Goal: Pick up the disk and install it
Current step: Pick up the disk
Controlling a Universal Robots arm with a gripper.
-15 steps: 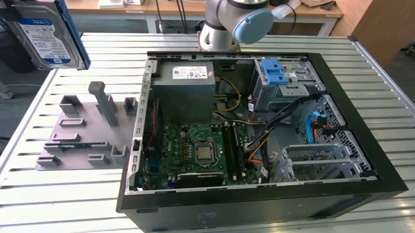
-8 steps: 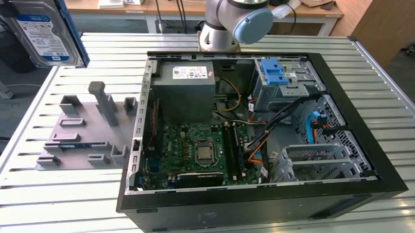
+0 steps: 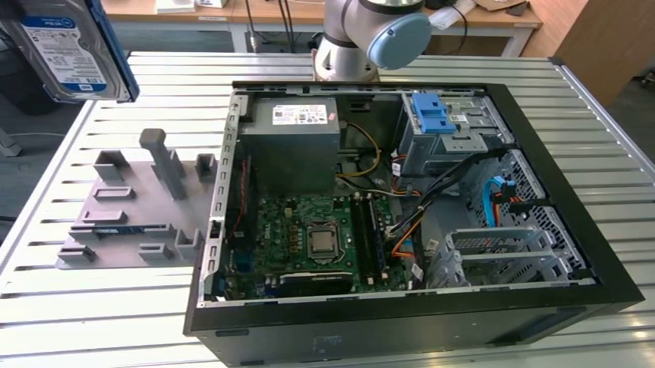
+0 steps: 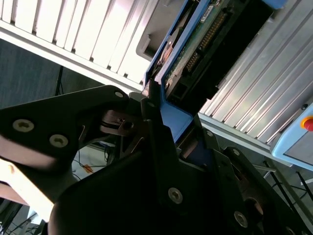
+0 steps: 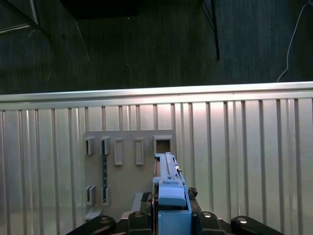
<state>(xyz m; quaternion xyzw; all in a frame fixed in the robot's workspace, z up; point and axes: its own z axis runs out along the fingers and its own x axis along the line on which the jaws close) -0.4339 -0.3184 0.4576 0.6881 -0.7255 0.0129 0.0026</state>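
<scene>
Exterior view, from its left: the disk (image 3: 70, 47) is raised well clear of the bench (image 3: 61, 322), label showing. Lower down, a grey rack (image 3: 133, 207) sits on the bench. Right of it stands the open case (image 3: 409, 207). In the second wrist view the fingers (image 4: 155, 122) are clamped on the disk's blue rail, with the disk projecting past their tips.
</scene>
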